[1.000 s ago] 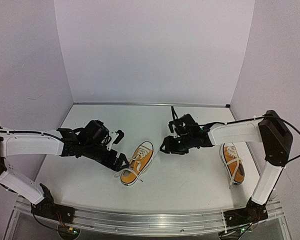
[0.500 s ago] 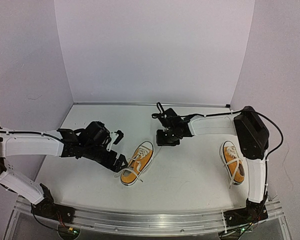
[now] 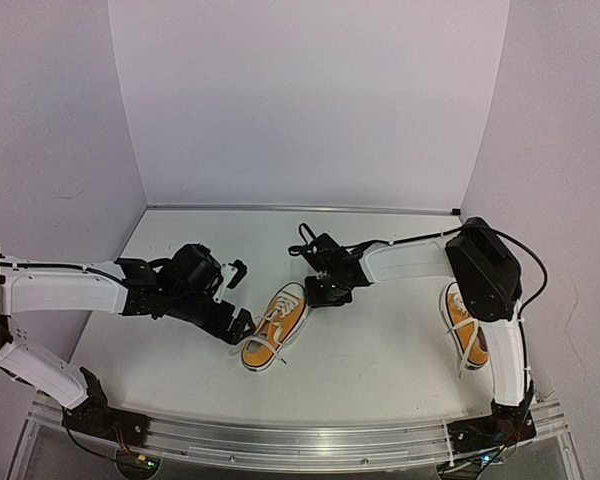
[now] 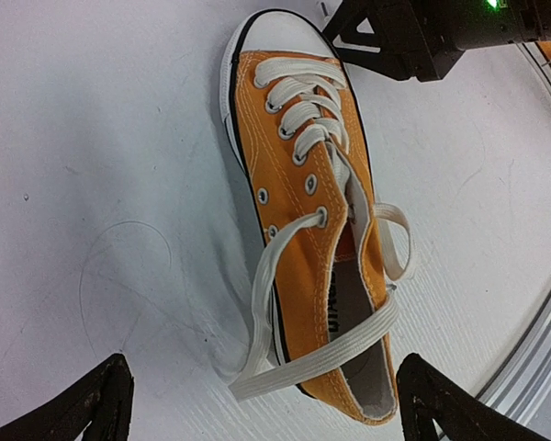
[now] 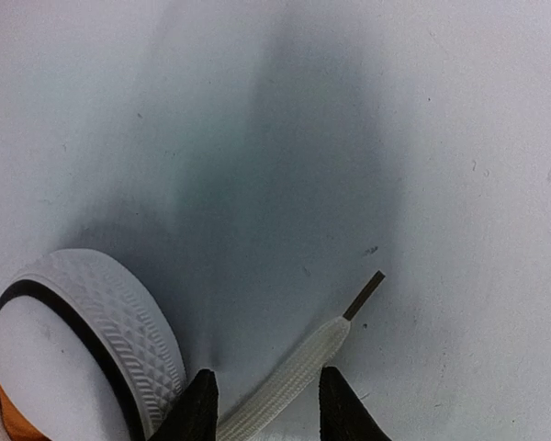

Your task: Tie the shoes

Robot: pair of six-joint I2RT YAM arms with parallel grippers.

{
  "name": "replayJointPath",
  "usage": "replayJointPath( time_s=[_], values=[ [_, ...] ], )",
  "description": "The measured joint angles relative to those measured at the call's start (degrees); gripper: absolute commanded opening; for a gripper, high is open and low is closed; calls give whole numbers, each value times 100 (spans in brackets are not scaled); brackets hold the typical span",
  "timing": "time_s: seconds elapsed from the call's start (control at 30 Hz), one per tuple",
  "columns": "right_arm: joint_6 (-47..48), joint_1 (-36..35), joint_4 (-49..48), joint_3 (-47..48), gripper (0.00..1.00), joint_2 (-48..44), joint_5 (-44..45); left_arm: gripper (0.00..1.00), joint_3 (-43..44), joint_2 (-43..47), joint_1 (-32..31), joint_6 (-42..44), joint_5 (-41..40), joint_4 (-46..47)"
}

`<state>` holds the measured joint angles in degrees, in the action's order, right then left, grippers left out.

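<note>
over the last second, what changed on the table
The right claw swept left across the table to the toe of the middle shoe and narrowed. A loose lace end now lies between its fingers, not visibly pinched. The left claw stayed wide open beside that shoe. The middle shoe and the other shoe did not move.

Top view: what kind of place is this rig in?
Most likely a lab test cell, not a home: bare white walls box in a white table, a left arm and a right arm rise from a metal rail, and the props are two orange shoes.
</note>
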<state>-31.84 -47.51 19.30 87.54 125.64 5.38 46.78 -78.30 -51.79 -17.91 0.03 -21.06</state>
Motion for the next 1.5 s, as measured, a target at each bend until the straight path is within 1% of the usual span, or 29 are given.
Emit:
replayJointPath(
  time_s=[0.07,0.1,0.27,0.37,0.5,0.67,0.8,0.9,1.03,1.07,1.13,1.17,1.27,1.3,1.43,1.5],
  values=[
    [-34,0,-4,17,2,24,8,99,0,-3,-2,0,-35,2],
    [-30,0,-10,26,0,40,12,99,1,-11,-2,0,-46,1],
    [-47,0,-38,60,0,73,16,99,2,-168,-2,10,-107,2],
    [-30,0,-34,4,0,24,63,98,2,-267,-2,85,33,7],
    [53,22,123,-314,0,-362,124,93,2,-271,-41,252,370,50],
    [195,124,226,-592,0,-1393,201,79,10,-315,-118,342,517,71],
    [286,304,162,-698,0,-2256,242,66,213,-570,-131,336,259,82],
    [345,440,115,-820,0,-2747,274,58,505,-930,-129,266,92,193],
    [396,566,133,-1061,0,-3095,290,44,915,-1624,-129,165,7,374],
    [404,580,145,-1110,0,-3137,292,39,960,-1769,-129,107,15,382],
    [426,610,169,-1201,0,-3202,292,26,986,-1964,-131,15,-14,438],
    [439,624,180,-1244,0,-3233,292,18,986,-2032,-131,-29,-18,457],
    [476,676,217,-1307,0,-3311,284,2,987,-2110,-131,-226,21,525],
    [486,699,228,-1314,0,-3335,281,0,988,-2112,-131,-347,28,551],
    [549,858,235,-1320,0,-3439,258,0,988,-2167,-162,-757,7,718],
    [604,990,252,-1320,0,-3506,247,0,1082,-2246,-285,-1010,-163,718]
  ],
)
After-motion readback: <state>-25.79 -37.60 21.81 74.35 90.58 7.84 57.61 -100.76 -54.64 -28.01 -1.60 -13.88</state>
